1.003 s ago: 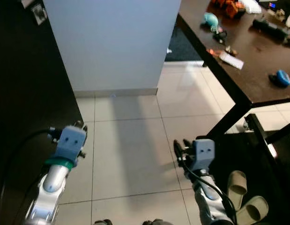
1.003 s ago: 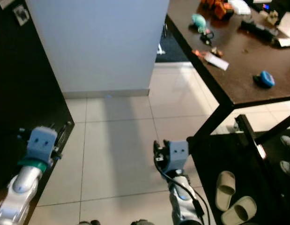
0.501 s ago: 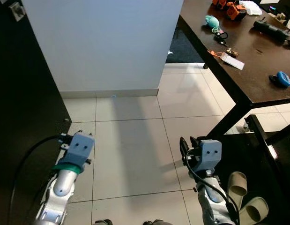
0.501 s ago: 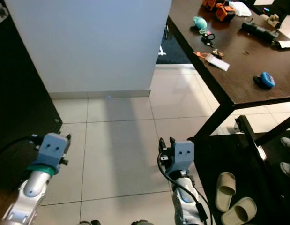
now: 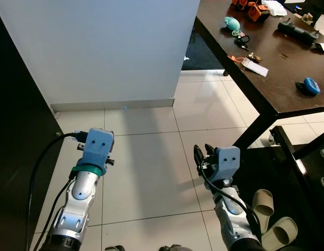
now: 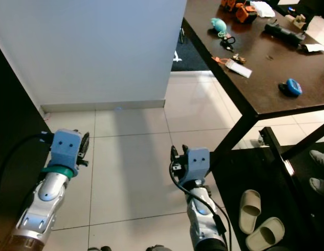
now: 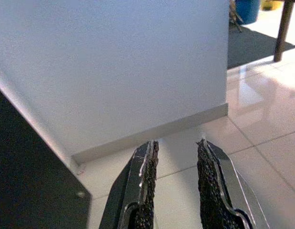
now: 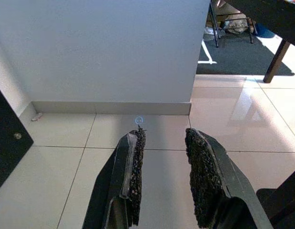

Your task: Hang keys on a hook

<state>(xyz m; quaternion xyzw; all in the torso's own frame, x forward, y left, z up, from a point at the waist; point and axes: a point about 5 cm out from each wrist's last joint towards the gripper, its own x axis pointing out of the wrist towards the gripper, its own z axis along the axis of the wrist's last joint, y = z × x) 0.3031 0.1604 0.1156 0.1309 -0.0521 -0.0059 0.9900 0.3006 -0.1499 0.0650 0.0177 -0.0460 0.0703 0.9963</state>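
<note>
Left eye view shows the task barely begun: both grippers hang empty over the tiled floor (image 5: 146, 157), and no hook is visible. The left gripper (image 7: 175, 157) and right gripper (image 8: 164, 148) each have fingers apart. One bunch of keys (image 5: 249, 56) with an orange tag lies far right on the dark table (image 5: 287, 99). Two slippers (image 5: 269, 217) sit near right.

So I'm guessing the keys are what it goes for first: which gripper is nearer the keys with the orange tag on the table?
Right. The right gripper hangs over the floor just short of the table's edge, the keys ahead to its right. The left gripper sits further left, near the dark cabinet.
</note>
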